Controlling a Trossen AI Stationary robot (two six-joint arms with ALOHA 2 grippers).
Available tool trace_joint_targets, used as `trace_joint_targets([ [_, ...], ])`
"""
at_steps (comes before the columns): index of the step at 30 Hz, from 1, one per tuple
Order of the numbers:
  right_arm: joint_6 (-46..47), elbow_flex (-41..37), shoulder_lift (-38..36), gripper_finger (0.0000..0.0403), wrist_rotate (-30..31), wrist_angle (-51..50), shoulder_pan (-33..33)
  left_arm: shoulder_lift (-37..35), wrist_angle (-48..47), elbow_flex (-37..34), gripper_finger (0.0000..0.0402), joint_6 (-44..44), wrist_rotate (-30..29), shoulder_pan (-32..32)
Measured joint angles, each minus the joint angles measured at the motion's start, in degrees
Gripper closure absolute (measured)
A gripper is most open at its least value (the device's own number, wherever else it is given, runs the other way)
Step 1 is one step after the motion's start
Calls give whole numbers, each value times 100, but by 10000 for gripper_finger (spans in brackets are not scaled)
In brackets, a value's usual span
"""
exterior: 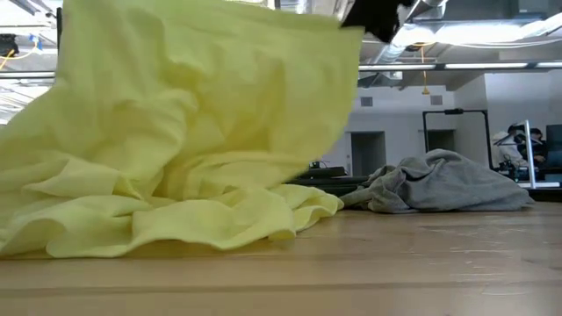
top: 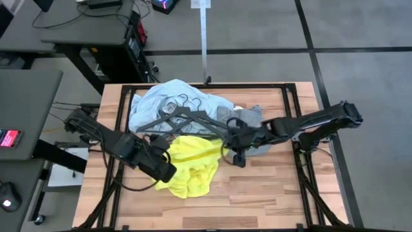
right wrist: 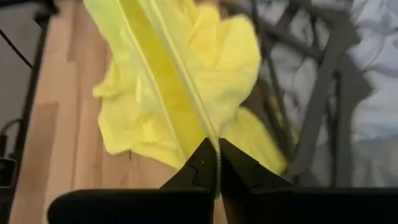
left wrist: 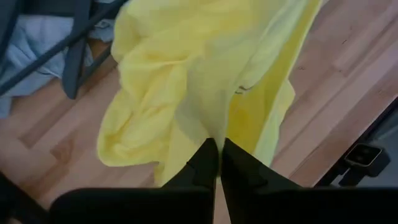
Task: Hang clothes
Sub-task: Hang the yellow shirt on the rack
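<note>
Wooden slats of the table (top: pixel 257 193) are being cleared as the bright neon-yellow T-shirt (top: pixel 190 164) is being held up off them by two edges, apparently for spreading: the left gripper (left wrist: pixel 219 163) and right gripper (right wrist: pixel 217 163) are each clenched on its fabric, beside dark grey triangular hangers (top: pixel 183 119).

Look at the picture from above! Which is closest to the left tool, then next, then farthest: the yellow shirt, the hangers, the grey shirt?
Measured from the left tool in the high view:
1. Yellow T-shirt: right at the tool, which is shut on it.
2. Dark hangers: farther back, on the pale blue shirt.
3. Grey T-shirt: farthest, back on the right side, behind the right tool.
</note>
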Motion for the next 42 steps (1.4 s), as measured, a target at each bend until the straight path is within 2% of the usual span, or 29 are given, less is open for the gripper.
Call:
trace_joint_targets([
  [5, 312, -53, 483, 402, -199, 226, -135, -3, 50, -366, 401, 64, 4, -5],
  [8, 318, -55, 469, 386, -858, 241, -449, -9, 91, -739, 401, -145, 84, -113],
  [11, 221, -55, 329, 350, -1375, 347, -823, -58, 176, -1175, 401, -356, 138, -279],
  [17, -73, -53, 295, 261, -1468, 704, -1767, -621, 929, -2269, 402, -281, 623, -326],
  [20, -256, -46, 624, 222, -1575, 1016, -2361, -1078, 1152, -2809, 402, -277, 738, -309],
  [23, -309, -51, 1139, 197, -1958, 1339, -2873, -1516, 1203, -3187, 402, -439, 740, -296],
  [27, -118, -51, 1898, 187, -2604, 1783, -3314, -1979, 1284, -3377, 402, -477, 709, -278],
  [32, 324, -57, 2575, 186, -3490, 2368, -3429, -2249, 1369, -3385, 401, -440, 539, -278],
  [42, 518, -51, 2888, 186, -3910, 2787, -3222, -2254, 1375, -3385, 401, -41, 450, -250],
])
